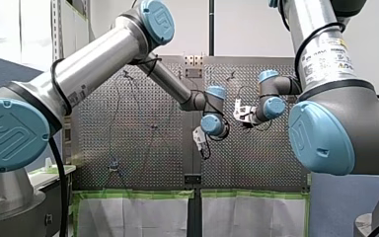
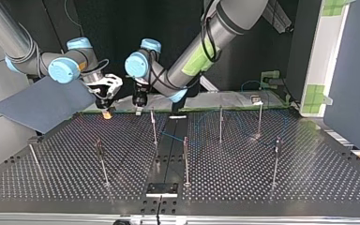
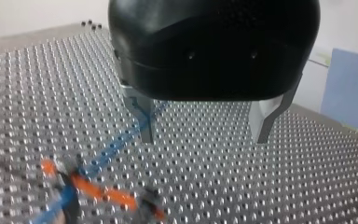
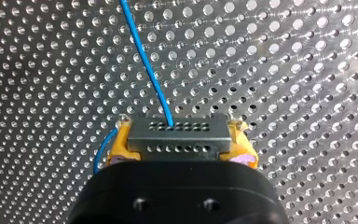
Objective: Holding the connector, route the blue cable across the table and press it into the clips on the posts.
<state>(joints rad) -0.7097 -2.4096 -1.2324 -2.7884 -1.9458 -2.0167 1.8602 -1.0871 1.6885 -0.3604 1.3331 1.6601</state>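
In the right wrist view my right gripper (image 4: 179,142) is shut with its yellow pads (image 4: 119,144) on a grey metal connector (image 4: 177,133). The blue cable (image 4: 144,56) leaves the connector's face and runs ahead over the perforated table. In the top view this gripper (image 2: 106,108) hangs low over the table's far edge, at the view's left. My left gripper (image 3: 205,133) is black with metal fingers (image 3: 145,123), stands open and holds nothing. The blue cable (image 3: 121,142) passes beside one finger toward a blurred orange and black piece (image 3: 98,193). It hovers (image 2: 139,108) close to my right gripper.
Several thin posts with clips stand on the table, such as one near the middle (image 2: 185,159), one further back (image 2: 221,124) and one at the right (image 2: 276,159). Slack blue cable (image 2: 168,136) lies between them. A grey panel (image 2: 42,105) leans at the left.
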